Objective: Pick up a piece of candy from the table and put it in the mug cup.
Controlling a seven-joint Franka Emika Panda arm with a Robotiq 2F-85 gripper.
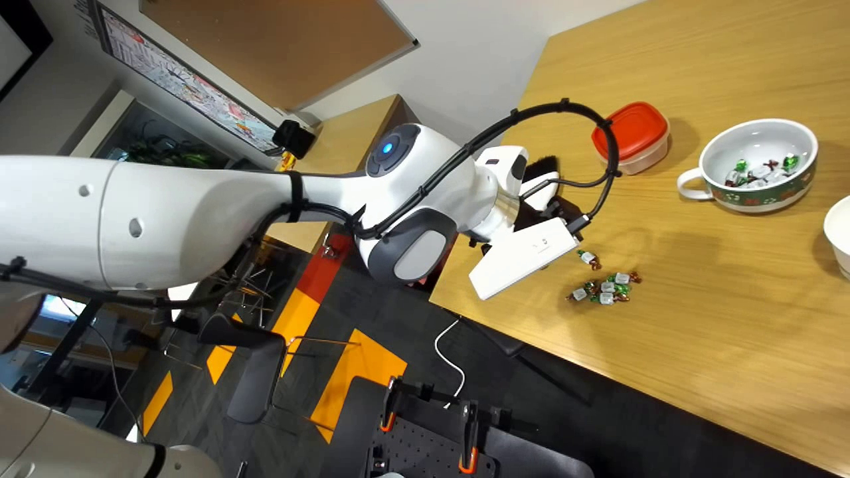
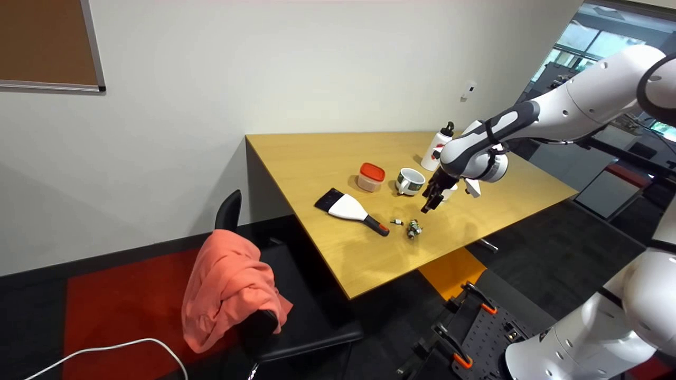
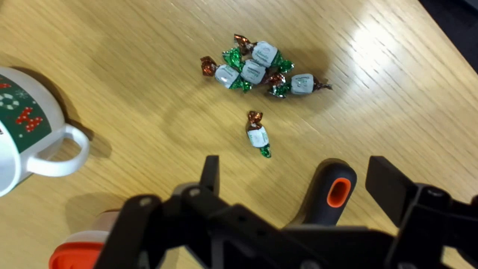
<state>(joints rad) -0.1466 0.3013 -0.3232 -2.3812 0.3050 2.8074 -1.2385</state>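
A single wrapped candy (image 3: 257, 135) lies on the tan table (image 3: 149, 112), a little apart from a cluster of several candies (image 3: 254, 71). The single candy (image 1: 589, 259) and the cluster (image 1: 605, 289) show in both exterior views. The white mug cup (image 1: 764, 198), with a green patterned band, holds several candies. Its handle side shows at the left of the wrist view (image 3: 26, 119). My gripper (image 3: 293, 173) is open and empty, above the table, with a dark handle below and between its fingers. Its fingers show in an exterior view (image 2: 432, 200); the white camera housing mostly hides them in an exterior view.
A red-lidded container (image 1: 632, 136) stands beside the mug. A white-and-black spatula-like tool (image 2: 348, 207) lies near the candies; its handle (image 3: 328, 201) is under the gripper. A white cup (image 1: 842, 232) and a white bottle (image 2: 436, 150) stand beyond the mug.
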